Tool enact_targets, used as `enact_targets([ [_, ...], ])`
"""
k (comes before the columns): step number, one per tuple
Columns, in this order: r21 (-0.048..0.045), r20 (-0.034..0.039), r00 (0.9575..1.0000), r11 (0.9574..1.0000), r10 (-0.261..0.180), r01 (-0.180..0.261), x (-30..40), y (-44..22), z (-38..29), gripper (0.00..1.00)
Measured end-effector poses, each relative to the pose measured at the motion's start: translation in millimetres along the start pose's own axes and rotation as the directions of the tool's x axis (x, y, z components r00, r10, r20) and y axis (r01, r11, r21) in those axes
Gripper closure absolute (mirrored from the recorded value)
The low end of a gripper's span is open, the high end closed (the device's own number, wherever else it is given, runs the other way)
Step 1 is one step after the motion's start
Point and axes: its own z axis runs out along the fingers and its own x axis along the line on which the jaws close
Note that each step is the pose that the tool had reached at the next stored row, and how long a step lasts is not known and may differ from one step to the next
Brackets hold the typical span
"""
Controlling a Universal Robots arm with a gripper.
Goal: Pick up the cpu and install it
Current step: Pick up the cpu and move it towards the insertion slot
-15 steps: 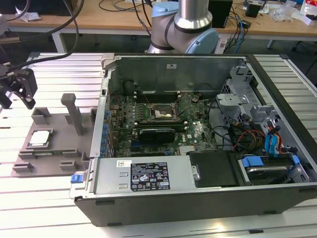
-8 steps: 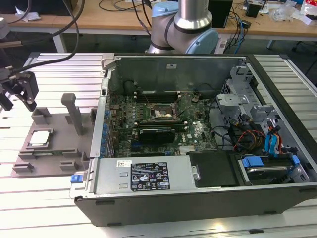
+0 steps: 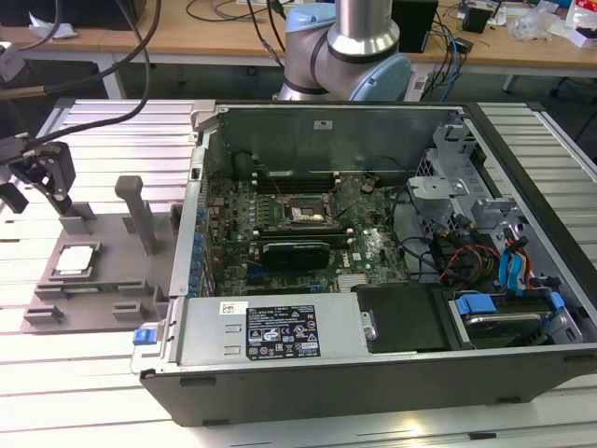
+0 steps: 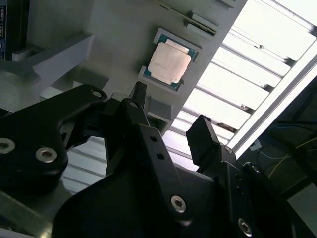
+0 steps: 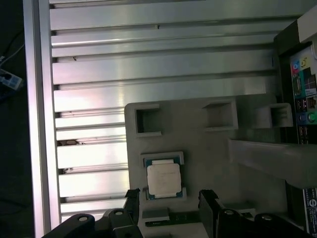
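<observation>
One cpu (image 3: 75, 259) on grey tray (image 3: 114, 254), slatted metal table (image 3: 84, 366), wooden desks (image 3: 210, 42) behind

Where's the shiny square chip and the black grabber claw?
silver-grey square cpu (image 5: 163, 178), first wrist view, middle of its metal top.
black gripper (image 5: 169, 194), first wrist view, midway between its open fingertips.

No print can be read. A black label (image 3: 281, 333) and a small white sticker (image 3: 234, 308) sit on the computer case (image 3: 392, 373), well apart from the jaws; their print seems too fine to make out.
</observation>
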Motion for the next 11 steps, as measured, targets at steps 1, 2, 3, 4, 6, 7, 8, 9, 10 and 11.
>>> enact_targets([
  [1, 0.0000, -0.0001, 1.0000, 1.0000, 0.000, 0.000, 0.0, 0.0, 1.2, 0.40],
  [2, 0.0001, 0.0000, 1.0000, 1.0000, 0.000, 0.000, 0.1, -0.1, 2.8, 0.40],
  [3, 0.0001, -0.0001, 1.0000, 1.0000, 0.000, 0.000, 0.1, -0.2, 4.1, 0.40],
  [4, 0.0001, 0.0000, 1.0000, 1.0000, 0.000, 0.000, 0.1, -0.3, 5.7, 0.40],
  [6, 0.0000, 0.0000, 1.0000, 1.0000, 0.000, 0.000, 0.2, -0.4, 7.8, 0.40],
  [7, 0.0000, 0.0000, 1.0000, 1.0000, 0.000, 0.000, 0.2, -0.5, 8.9, 0.40],
  [8, 0.0001, -0.0002, 1.0000, 1.0000, 0.000, 0.000, 0.3, -0.5, 10.2, 0.40],
  [9, 0.0001, -0.0001, 1.0000, 1.0000, 0.000, 0.000, 0.3, -0.6, 11.6, 0.40],
  [10, 0.0001, -0.0001, 1.0000, 1.0000, 0.000, 0.000, 0.3, -0.7, 12.7, 0.40],
  [11, 0.0001, -0.0001, 1.0000, 1.0000, 0.000, 0.000, 0.3, -0.7, 14.3, 0.40],
])
